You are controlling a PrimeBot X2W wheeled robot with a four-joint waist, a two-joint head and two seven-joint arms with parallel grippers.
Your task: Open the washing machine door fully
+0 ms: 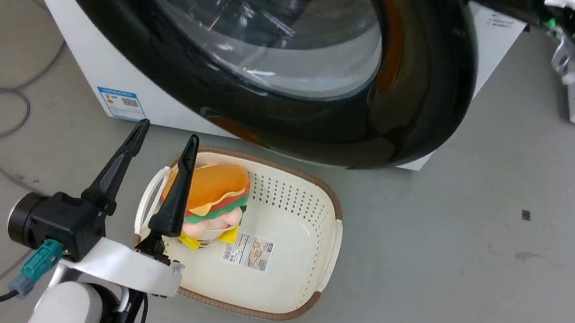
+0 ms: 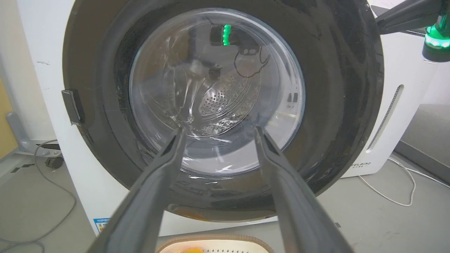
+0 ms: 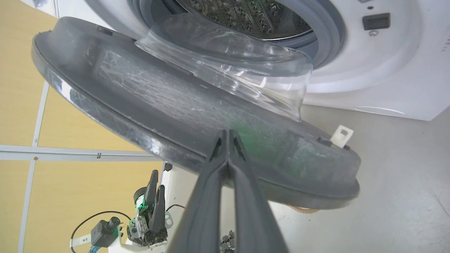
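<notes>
Your right tool (image 3: 228,135) has its two fingers pressed flat together with nothing between them. The tips are up against the inner side of the washing machine door (image 3: 175,105), on the dark rim near the white latch hook (image 3: 341,135). That placement makes sense. A closed pair works as one stiff prod, and the latch side is the free edge, farthest from the hinge, so a push there swings the door most easily. I cannot tell from the wrist view whether the tips actually bear on the rim.

The door stands ajar, its glass bowl (image 3: 246,66) pulled clear of the washing machine (image 3: 369,70), with the perforated steel drum (image 3: 246,14) open behind it. I'd call that partway, since there is plenty of arc left before it is fully open.

Your left tool (image 1: 167,132) hangs low with its fingers spread wide and empty. It points up at the door's outer face from beside the cream basket (image 1: 301,282), which holds a plush burger (image 1: 214,190) and sits on the floor (image 1: 485,249) just below the door's lower edge. It looks parked there to leave the work to the other arm. Watch those raised fingers, though, because the door's swing could bring it round towards them.
</notes>
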